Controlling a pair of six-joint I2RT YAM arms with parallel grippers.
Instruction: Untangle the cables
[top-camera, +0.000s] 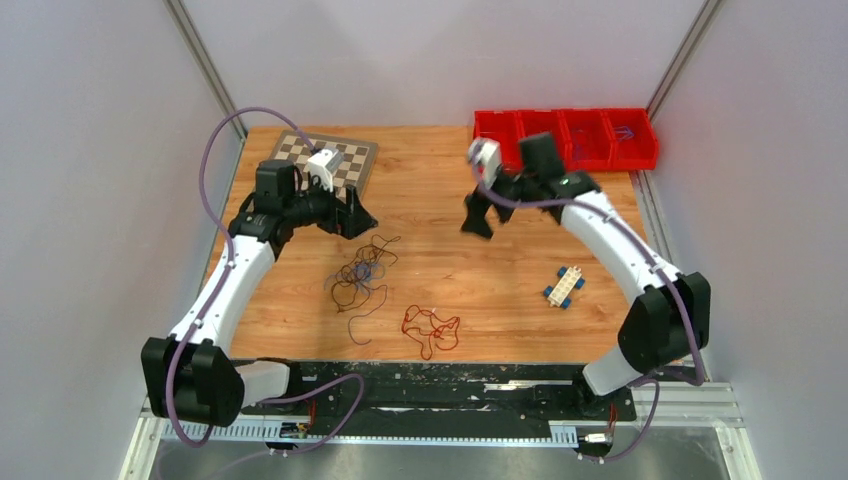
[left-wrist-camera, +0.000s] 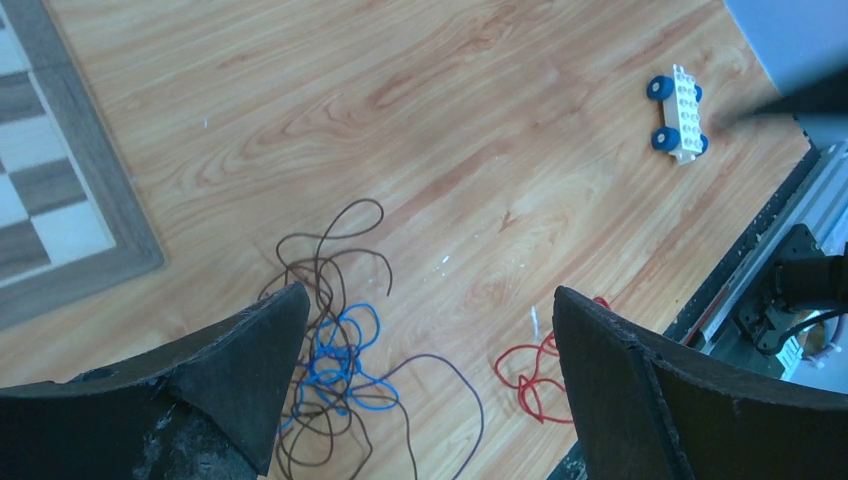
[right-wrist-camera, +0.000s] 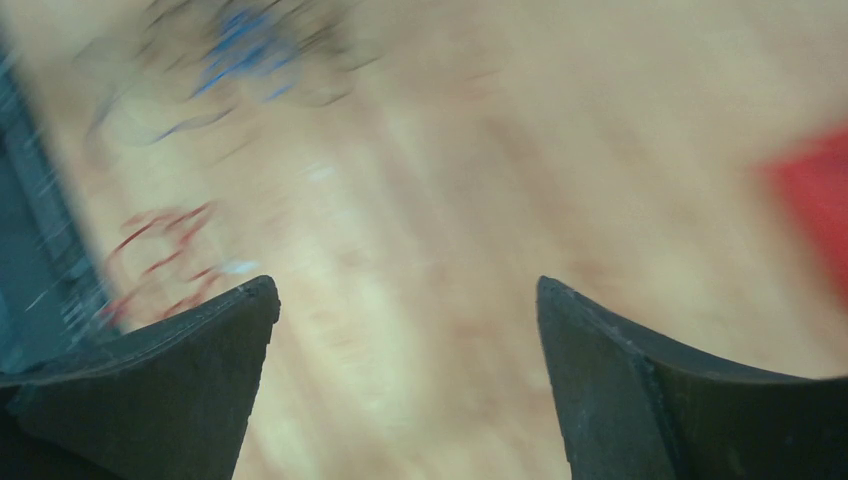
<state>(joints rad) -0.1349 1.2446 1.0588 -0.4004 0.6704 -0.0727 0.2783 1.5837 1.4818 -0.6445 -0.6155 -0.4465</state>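
The wooden desk (top-camera: 450, 200) carries a row of red bins (top-camera: 600, 135) at its 1 o'clock corner and a chessboard (top-camera: 295, 148) at 11 o'clock. The left pincer (top-camera: 358, 215) hangs at about 10 o'clock from the desk's middle, jaws spread wide and gripping nothing. The right pincer (top-camera: 478, 218) hangs at about 1 o'clock, its jaws likewise wide apart and bare, though its own wrist view is too blurred for detail. The cables (top-camera: 385, 300) lie in two lots, near each other but apart. A brown-and-blue tangle (top-camera: 360, 275) sits at 8 o'clock just below the left pincer, and a red cable (top-camera: 430, 330) lies alone at 6 o'clock near the front edge. These look very light, limp and thin, so a strand would probably slip from a loose grip or drag the whole knot along with it. The brown loops (left-wrist-camera: 340, 225) standing clear at the tangle's 12 o'clock side seem the best place to pinch, with the blue coil (left-wrist-camera: 345, 365) pinned or pulled the other way. A small toy cart (top-camera: 565, 286) rests at 4 o'clock, well clear.
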